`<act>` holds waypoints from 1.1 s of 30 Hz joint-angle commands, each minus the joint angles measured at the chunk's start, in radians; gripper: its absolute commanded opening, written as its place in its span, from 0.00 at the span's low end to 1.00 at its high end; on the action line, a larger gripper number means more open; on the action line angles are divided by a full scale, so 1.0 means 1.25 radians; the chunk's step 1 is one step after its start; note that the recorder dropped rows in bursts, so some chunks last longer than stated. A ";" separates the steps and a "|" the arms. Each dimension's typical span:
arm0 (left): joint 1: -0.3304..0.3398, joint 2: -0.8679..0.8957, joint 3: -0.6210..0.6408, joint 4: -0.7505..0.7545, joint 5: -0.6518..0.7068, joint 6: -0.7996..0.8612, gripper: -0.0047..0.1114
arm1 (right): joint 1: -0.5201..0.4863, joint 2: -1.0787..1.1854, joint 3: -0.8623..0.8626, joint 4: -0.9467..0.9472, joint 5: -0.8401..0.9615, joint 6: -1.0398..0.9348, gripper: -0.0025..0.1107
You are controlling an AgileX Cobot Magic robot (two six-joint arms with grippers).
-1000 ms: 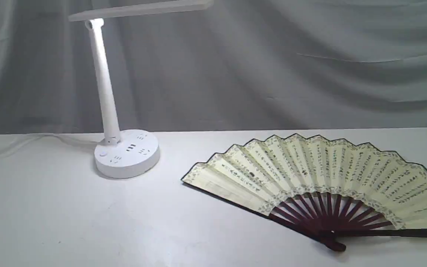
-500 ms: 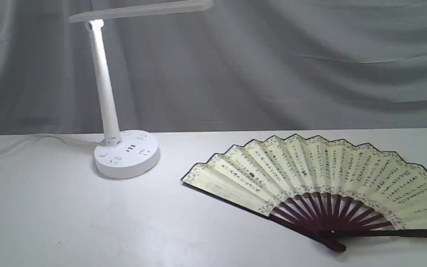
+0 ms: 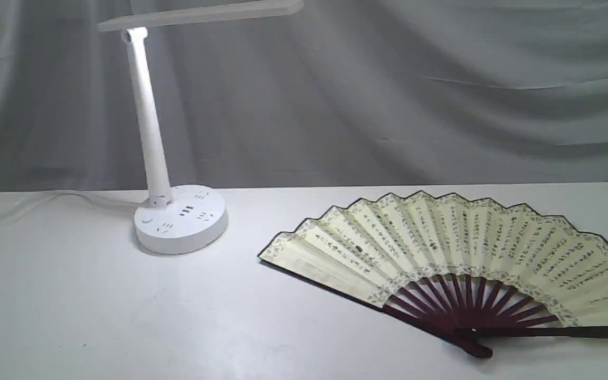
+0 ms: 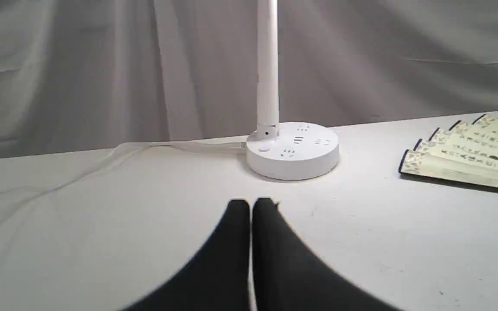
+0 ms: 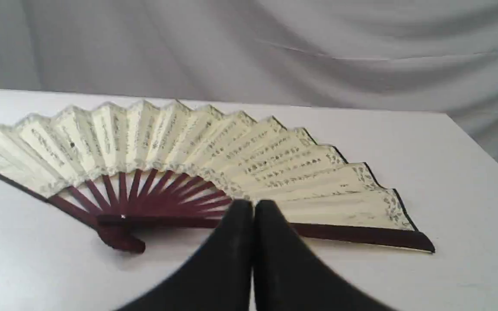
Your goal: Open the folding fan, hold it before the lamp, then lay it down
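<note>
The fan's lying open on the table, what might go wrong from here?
The shut right gripper is up clear of the folding fan; coming down on it might shove it or crease the paper. The cable of the lamp trails across the table well away from the left gripper; a low sweep could tug it.

You are looking at a fan (image 3: 441,248) whose pleated leaf is reading as matt paper; its ribs are showing as smooth dark wood with a faint sheen. The lamp (image 3: 180,224) is presenting as smooth white plastic, slightly glossy. The table (image 3: 98,306) is appearing smooth and mostly matt white. The backdrop (image 3: 441,105) is reading as soft, matt grey cloth. The left gripper (image 4: 251,203) and right gripper (image 5: 253,202) are showing matt black surfaces; you are not able to tell their material.
</note>
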 commanded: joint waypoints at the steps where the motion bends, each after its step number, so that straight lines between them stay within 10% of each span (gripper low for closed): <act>1: -0.003 -0.002 0.004 0.039 -0.006 0.011 0.04 | -0.005 -0.004 0.002 0.030 -0.045 0.021 0.02; 33: -0.003 -0.002 0.004 -0.056 -0.005 -0.005 0.04 | -0.005 -0.004 0.002 0.034 -0.047 0.021 0.02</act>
